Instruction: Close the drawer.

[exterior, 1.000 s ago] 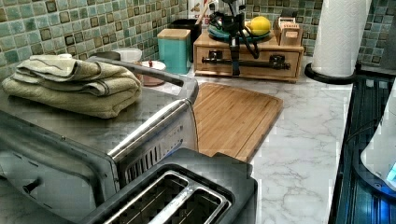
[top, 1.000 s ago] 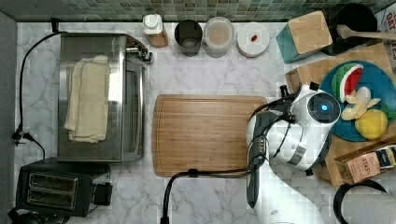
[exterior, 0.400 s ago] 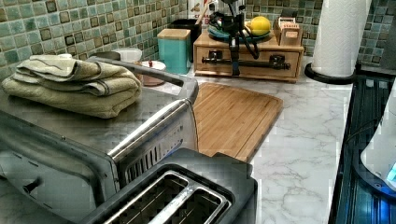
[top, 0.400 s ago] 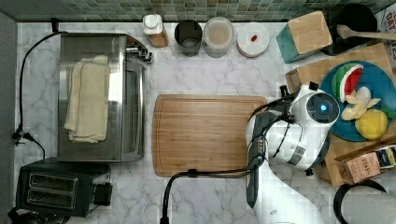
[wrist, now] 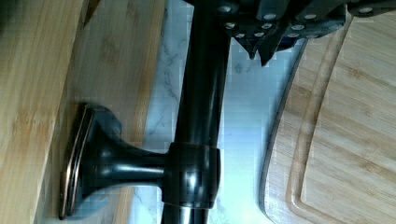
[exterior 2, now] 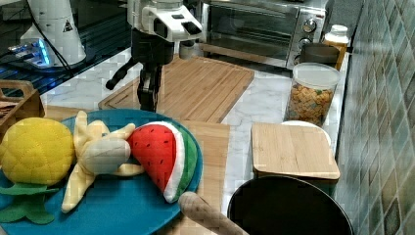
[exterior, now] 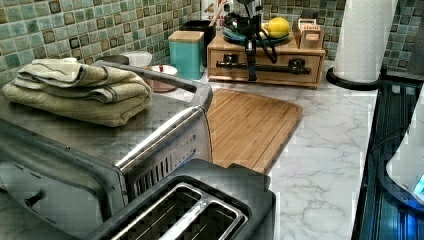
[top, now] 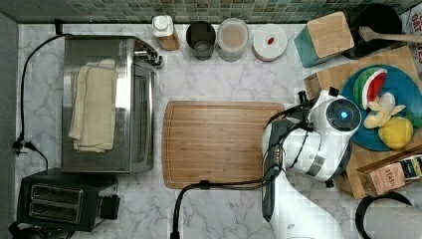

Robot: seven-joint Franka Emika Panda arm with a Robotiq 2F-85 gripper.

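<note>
The drawer (exterior: 280, 55) sits in a low bamboo box at the counter's far end in the left view. Its front looks flush with the box. A long black bar handle (exterior: 270, 66) runs across the front. My gripper (exterior: 251, 75) hangs down in front of the handle's middle, fingers together. In the wrist view the handle (wrist: 201, 107) stands off the bamboo drawer front (wrist: 28, 93) on a flared post, and my shut fingertips (wrist: 261, 51) lie on the handle's outer side, over the marble. The right view shows the gripper (exterior 2: 147, 100) beside the box, above the counter.
A wooden cutting board (top: 219, 144) lies directly in front of the drawer. A blue plate (top: 385, 107) of toy fruit and a tea box (top: 388, 174) rest on the drawer box. A teal box (top: 326, 37), jars, toaster oven (top: 107, 104), toaster (top: 59, 204) and paper towel roll (exterior: 362, 40) ring the counter.
</note>
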